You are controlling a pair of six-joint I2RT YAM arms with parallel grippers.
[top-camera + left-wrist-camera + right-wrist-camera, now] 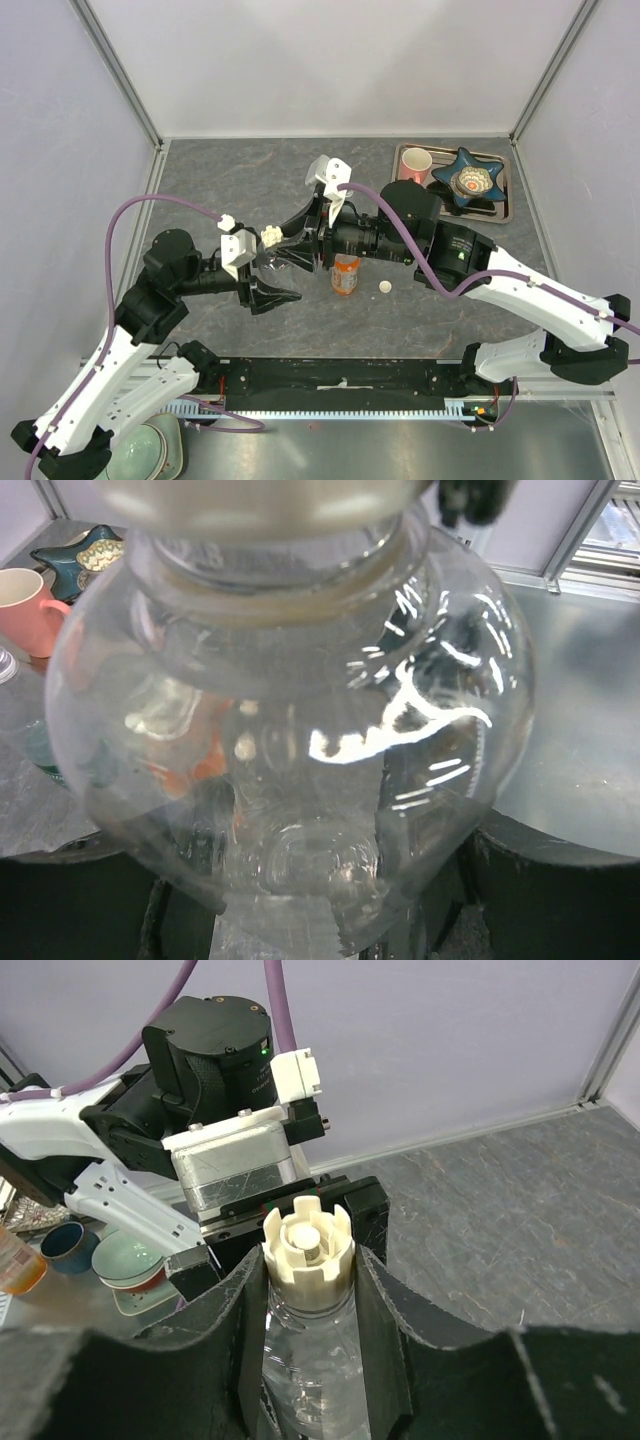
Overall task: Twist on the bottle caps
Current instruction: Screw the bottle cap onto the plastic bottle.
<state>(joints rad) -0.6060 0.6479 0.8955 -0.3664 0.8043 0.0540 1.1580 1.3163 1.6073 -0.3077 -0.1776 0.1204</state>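
Clear round plastic bottle (300,730), clasped in your left hand (280,280) just left of the orange-label drink bottle (345,275), wears a cream notched cap (307,1240) between your right hand's opening fingers. Screwing seems underway; next, twist it squarely home.

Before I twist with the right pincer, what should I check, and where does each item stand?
1. The left pincer grips the clear bottle: ok.
2. The right pincer is closed on either side of the cream cap: no, it is opening.
3. That cap is threaded on square: cannot tell, threads hidden.
4. The orange bottle stands upright on the table: ok.
5. The loose white cap is in view, lying apart beside the orange bottle: ok.
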